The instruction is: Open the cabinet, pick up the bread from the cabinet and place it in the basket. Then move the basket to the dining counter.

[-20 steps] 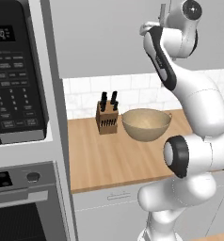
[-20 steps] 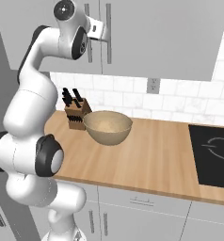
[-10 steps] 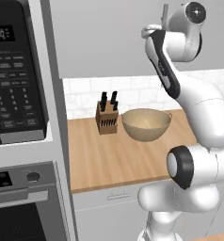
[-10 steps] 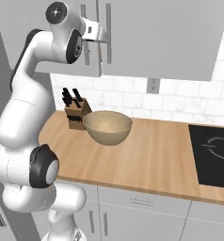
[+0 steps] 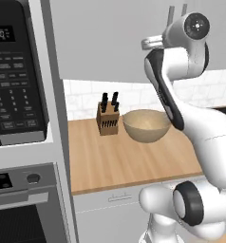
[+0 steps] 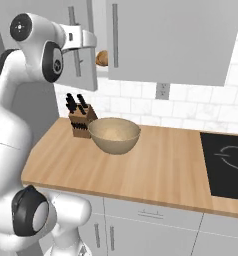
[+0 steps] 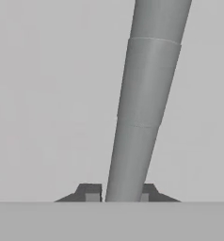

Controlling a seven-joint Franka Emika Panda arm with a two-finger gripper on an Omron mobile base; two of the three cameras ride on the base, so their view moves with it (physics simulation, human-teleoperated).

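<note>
My gripper (image 7: 118, 193) is shut on the long metal bar handle (image 7: 142, 103) of the cabinet's left door (image 6: 86, 65). The bar runs up between the two dark fingertips (image 7: 89, 192). In the right base view the gripper (image 6: 81, 40) holds that door swung partly out. A gap at the door's edge shows the golden-brown bread (image 6: 102, 58) on the shelf inside. In the left base view the hand (image 5: 154, 42) sits high by the cabinet. The tan basket (image 5: 146, 125) (image 6: 114, 135) stands on the wooden worktop below, with nothing visible in it. The dining counter is out of view.
A knife block (image 5: 108, 118) (image 6: 80, 120) stands just left of the basket by the tiled wall. The black microwave (image 5: 15, 80) and oven (image 5: 20, 204) column rises at the left. A black cooktop (image 6: 226, 165) lies at the worktop's right end. The right cabinet door (image 6: 171, 40) is shut.
The arm has drawn back with the handle, and the left cabinet door has swung outward. The gap now shows the bread.
</note>
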